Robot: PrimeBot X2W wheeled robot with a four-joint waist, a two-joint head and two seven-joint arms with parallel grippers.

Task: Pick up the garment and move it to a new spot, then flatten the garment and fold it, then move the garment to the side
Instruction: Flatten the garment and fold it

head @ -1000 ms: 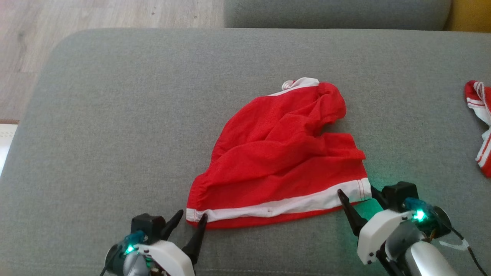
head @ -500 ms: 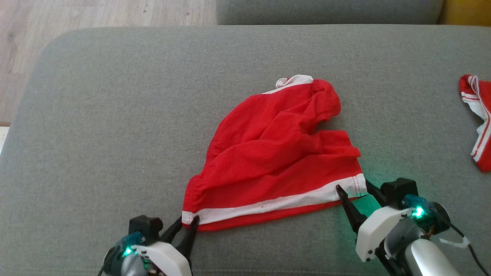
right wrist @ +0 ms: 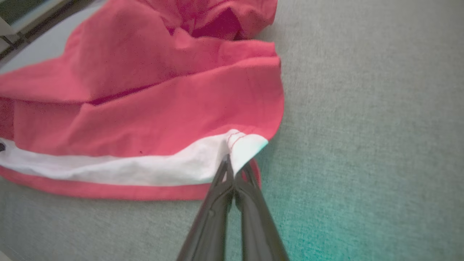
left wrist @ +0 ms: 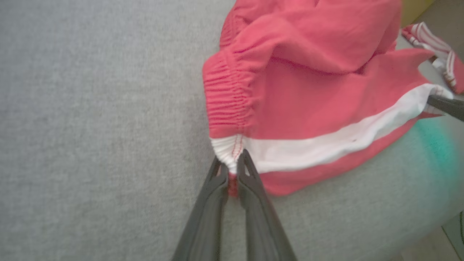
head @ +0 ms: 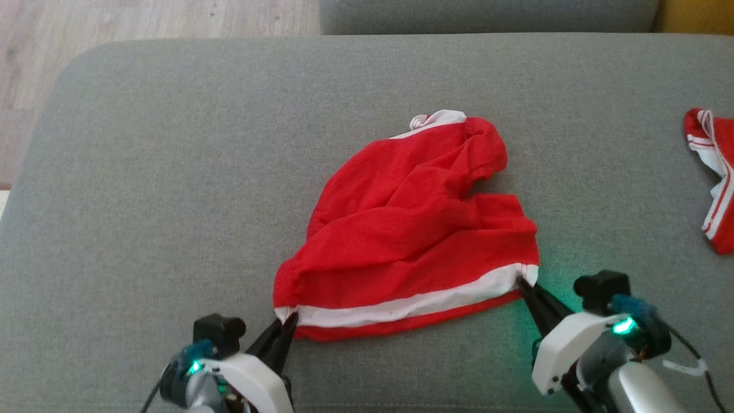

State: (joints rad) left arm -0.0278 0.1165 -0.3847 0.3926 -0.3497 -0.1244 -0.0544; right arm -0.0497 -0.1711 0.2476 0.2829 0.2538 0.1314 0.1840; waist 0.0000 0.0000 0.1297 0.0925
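Crumpled red fabric garment with white band, lying on a grey upholstered cushion, near corners clenched by left gripper and right gripper.

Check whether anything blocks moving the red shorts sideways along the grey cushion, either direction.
To the robot's left, nothing visible lies on the grey cushion beside the red shorts. To its right, a second red-and-white garment lies at the view's edge, apart from them. The left gripper and right gripper pinch the white band at its corners.
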